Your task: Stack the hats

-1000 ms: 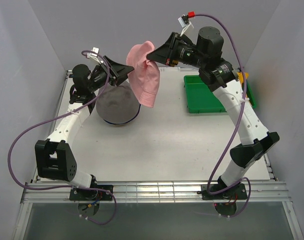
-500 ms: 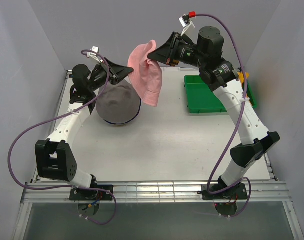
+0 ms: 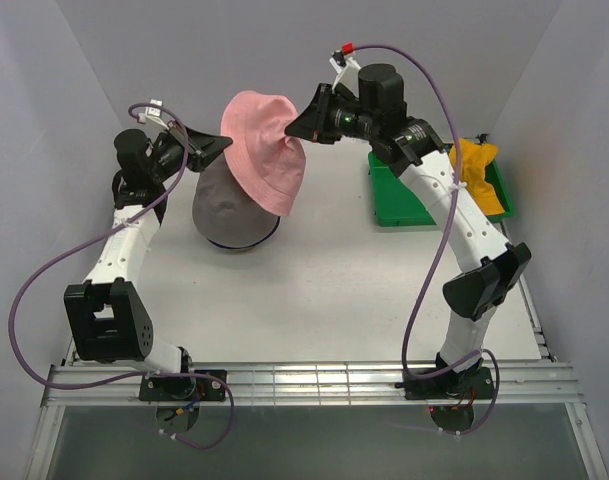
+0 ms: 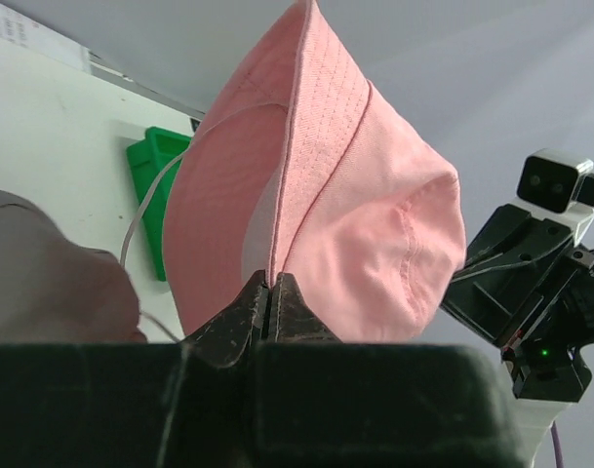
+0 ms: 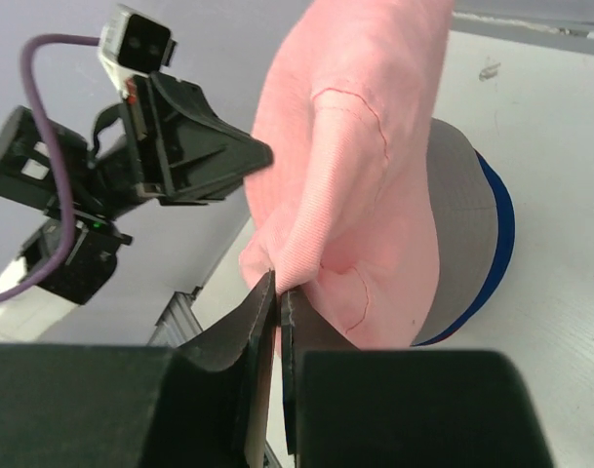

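pink hat (image 3: 264,150): hung in the air over the far-right part of the grey hat (image 3: 229,215), crown up, tilted. Couldn't tell if its low brim touched the grey crown.
left gripper (image 4: 270,292): fingers clenched on the pink brim's edge, up and to the far-left of the grey hat.
right gripper (image 5: 277,288): fingers pinched tight on a fold of the pink crown, up and to the far-right of the grey hat.
grey hat: sat crown up on the table (image 3: 334,290), with the blue hat (image 5: 501,234) under it and only the blue rim showing.
yellow-orange hat (image 3: 479,170): well to the right of the grey hat, draped on the far corner of the green tray (image 3: 404,205).
dark red hat: not visible.
step, my read: seat pink on grey, not yet done.
risk 1: both grips were thin pinches. If the arms spread too far, the fabric could slip out and drop skewed.
risk 2: pink was off-centre, toward the grey hat's far right. Released there, it would likely land half-on and slide off.
risk 3: if one side lets go first, the hat would swing on the other pinch.
risk 4: fingers brought too low could drag the grey crown and shift it off the blue.
room: open table lay near and right of the grey hat. The table edge and wall were close on its left and far sides, so the left arm was tight. The tray was out of the path.
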### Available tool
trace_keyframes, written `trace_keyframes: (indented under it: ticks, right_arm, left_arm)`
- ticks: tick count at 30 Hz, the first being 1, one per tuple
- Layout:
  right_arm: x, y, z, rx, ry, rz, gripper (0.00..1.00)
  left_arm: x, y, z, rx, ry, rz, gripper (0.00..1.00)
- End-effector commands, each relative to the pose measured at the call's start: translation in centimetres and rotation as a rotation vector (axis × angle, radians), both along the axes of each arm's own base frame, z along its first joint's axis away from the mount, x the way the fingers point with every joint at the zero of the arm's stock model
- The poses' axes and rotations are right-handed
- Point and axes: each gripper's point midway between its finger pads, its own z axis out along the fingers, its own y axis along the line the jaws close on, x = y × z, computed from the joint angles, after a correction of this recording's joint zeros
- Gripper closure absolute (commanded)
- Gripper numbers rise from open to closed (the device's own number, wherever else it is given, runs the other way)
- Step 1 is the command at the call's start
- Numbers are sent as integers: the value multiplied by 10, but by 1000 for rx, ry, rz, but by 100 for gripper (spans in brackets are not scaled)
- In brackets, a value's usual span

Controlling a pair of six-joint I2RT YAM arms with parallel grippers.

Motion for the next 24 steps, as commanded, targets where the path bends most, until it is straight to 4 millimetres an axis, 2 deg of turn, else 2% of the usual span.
trace_keyframes:
  ticks: [1, 5, 12, 19, 24]
  right_arm:
    - [6, 8, 3, -39, -57, -21, 92]
    - [13, 18, -13, -74, -55, -39, 92]
    - [17, 27, -16, -84, -71, -49, 92]
    - [20, 42, -30, -98, -62, -27, 92]
    - [22, 52, -40, -104, -56, -17, 92]
  left_arm:
    - [-2, 19, -9, 37, 31, 28, 100]
    - [4, 30, -19, 76, 45, 57, 100]
    - [11, 38, -27, 88, 68, 58, 100]
    - [12, 73, -35, 77, 95, 106, 100]
    - [7, 86, -42, 81, 108, 121, 100]
